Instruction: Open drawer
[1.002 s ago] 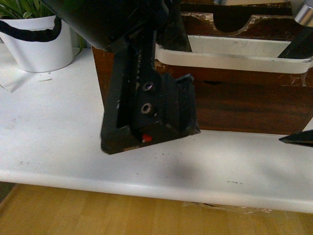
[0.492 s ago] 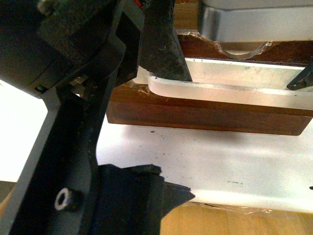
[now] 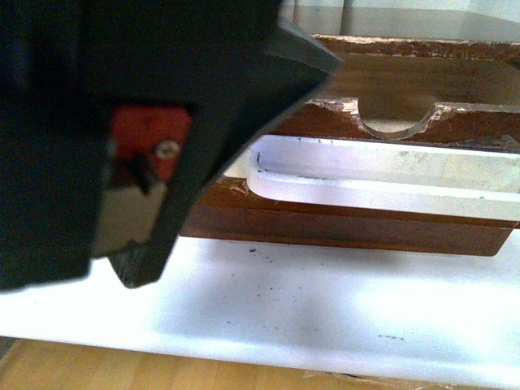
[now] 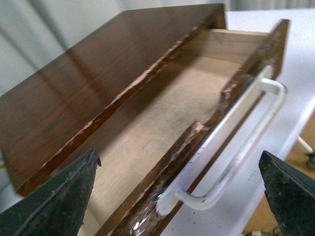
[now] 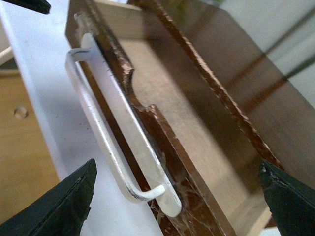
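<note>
The drawer (image 4: 162,113) stands pulled out of its dark cabinet, with its pale wood floor showing. Its scratched dark front (image 3: 341,227) carries a long white handle (image 3: 382,191) (image 4: 236,142) (image 5: 106,123) and has a half-round notch (image 3: 394,126) in its top edge. My left gripper (image 4: 177,196) is open and hovers above the front and handle, one fingertip (image 4: 59,196) over the drawer's inside. My right gripper (image 5: 177,196) is open too, straddling the handle's other end without touching it. In the front view the left arm's black body (image 3: 138,122) hides the drawer's left side.
The cabinet's flat dark top (image 4: 98,73) lies behind the drawer. The cabinet stands on a white table (image 3: 325,309) whose front edge lies a short way before the drawer front; wood floor (image 3: 122,370) shows below it.
The left gripper has come off the handle's left end and swung up close to the front camera. The right fingertip has left the front view.
</note>
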Robot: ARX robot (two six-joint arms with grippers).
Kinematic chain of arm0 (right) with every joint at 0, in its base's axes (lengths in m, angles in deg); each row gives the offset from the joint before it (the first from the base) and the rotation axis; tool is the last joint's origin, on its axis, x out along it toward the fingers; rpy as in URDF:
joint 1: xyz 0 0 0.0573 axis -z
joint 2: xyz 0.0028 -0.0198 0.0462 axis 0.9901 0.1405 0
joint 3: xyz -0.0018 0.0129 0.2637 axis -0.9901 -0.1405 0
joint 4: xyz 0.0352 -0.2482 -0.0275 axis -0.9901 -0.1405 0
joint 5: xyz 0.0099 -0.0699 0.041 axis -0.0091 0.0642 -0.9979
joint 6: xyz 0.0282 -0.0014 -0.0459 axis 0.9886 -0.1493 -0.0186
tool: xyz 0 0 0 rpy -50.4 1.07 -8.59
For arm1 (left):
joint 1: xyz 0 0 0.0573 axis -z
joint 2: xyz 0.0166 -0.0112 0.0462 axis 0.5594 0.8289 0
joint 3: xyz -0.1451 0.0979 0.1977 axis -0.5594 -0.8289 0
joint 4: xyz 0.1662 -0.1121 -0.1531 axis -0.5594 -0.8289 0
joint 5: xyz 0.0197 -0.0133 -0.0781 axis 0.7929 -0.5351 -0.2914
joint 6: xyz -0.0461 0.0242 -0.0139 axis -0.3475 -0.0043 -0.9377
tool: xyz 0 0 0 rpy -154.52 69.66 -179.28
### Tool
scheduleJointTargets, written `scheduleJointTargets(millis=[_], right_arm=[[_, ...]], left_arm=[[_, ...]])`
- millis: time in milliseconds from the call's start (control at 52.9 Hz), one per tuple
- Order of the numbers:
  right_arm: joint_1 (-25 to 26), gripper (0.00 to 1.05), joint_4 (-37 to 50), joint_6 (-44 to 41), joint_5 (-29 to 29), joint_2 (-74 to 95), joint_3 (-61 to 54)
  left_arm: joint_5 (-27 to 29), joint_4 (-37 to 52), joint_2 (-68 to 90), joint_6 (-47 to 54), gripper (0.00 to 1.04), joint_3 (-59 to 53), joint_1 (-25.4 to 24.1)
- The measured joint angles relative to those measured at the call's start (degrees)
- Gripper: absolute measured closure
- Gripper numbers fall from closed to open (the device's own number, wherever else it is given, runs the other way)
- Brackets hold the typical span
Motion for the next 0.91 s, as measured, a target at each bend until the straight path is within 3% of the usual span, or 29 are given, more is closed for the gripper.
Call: scheduleJointTargets(millis=[113, 227, 359, 605, 870, 908], right_arm=[[3.2, 0.09, 6.6, 9.5, 1.6, -5.4, -6.0], [7.6, 0.09, 10.0, 20.5, 2.8, -11.9, -12.4], [13.7, 0.09, 7.2, 28.3, 1.6, -22.0, -18.8], [22.4, 0.09, 0.6, 34.6, -2.4, -36.1, -25.2], [23.0, 0.09, 1.0, 36.8, -2.1, -36.7, -25.7], [22.2, 0.11, 1.9, 37.6, 0.5, -37.4, -26.1]], left_arm=[[7.8, 6.6, -4.6, -9.8, 0.06, -6.7, -2.0], [18.3, 6.2, -12.6, -19.1, 0.06, -13.6, -2.8], [32.1, -0.2, -23.5, -23.9, 0.06, -20.8, -1.2], [48.1, -8.9, -38.4, -28.0, 0.06, -27.7, 2.4], [48.5, -9.0, -39.9, -31.2, 0.06, -30.1, 1.5], [46.0, -6.4, -40.4, -30.1, 0.10, -31.1, 0.7]])
